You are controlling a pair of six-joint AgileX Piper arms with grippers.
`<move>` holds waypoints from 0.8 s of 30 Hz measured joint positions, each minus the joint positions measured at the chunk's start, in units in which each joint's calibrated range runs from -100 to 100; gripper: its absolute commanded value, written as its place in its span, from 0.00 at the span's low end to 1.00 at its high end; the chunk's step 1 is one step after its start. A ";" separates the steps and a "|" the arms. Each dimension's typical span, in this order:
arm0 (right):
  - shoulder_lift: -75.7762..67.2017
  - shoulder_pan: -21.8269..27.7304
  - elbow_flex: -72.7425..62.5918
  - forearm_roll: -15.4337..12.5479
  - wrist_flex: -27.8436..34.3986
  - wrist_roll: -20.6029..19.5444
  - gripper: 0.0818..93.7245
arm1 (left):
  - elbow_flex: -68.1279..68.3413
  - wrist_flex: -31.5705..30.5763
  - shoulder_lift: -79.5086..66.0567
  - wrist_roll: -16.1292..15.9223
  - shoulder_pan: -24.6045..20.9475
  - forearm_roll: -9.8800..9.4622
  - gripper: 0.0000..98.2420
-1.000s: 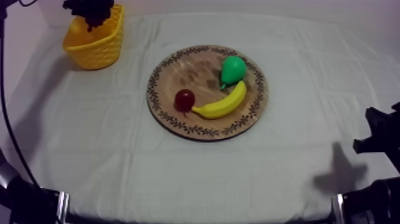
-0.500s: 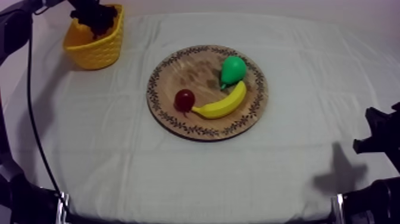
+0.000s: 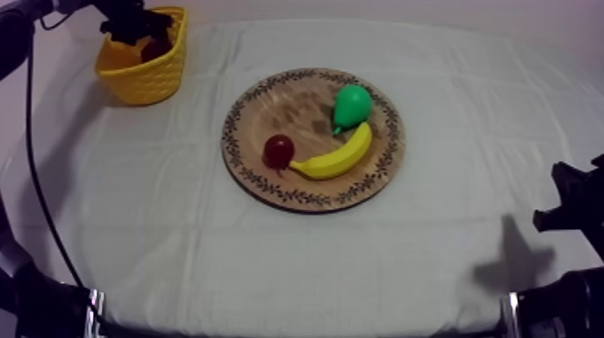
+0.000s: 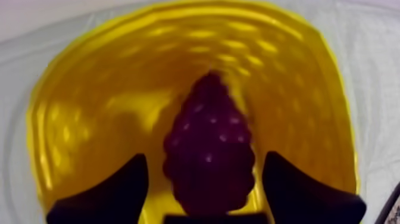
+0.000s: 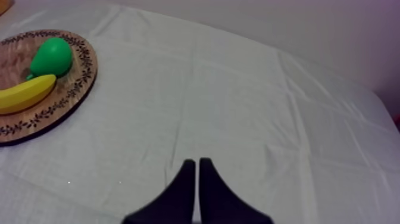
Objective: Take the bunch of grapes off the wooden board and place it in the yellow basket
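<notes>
The left arm (image 3: 20, 25) reaches in at the upper left of the top view, stretched far from its base. The left gripper (image 4: 205, 155) points downward, its two black fingers (image 4: 113, 193) spread wide apart and pressing on nothing. The right arm (image 3: 575, 207) sits low at the right edge, at rest. The right gripper (image 5: 197, 162) has its fingers lying together as a narrow wedge, holding nothing.

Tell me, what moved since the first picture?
The left gripper lowered the grapes into the basket and opened, so they now lie inside, let go. The board, pear, banana, small red fruit and right gripper stayed put.
</notes>
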 measured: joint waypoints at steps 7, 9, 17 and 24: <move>0.00 0.00 0.00 0.00 0.00 0.00 0.00 | 8.84 -5.32 -6.31 0.83 -0.42 0.10 0.69; 0.00 0.00 0.00 0.00 0.00 0.00 0.00 | 11.75 -6.41 -8.88 1.14 -0.46 0.16 0.67; 0.00 0.00 0.00 0.00 0.00 0.00 0.00 | 26.23 -11.23 -23.43 2.01 -0.39 -0.04 0.51; 0.00 0.00 0.00 0.00 0.01 0.00 0.00 | 43.40 -13.43 -40.13 2.51 -0.09 0.07 0.37</move>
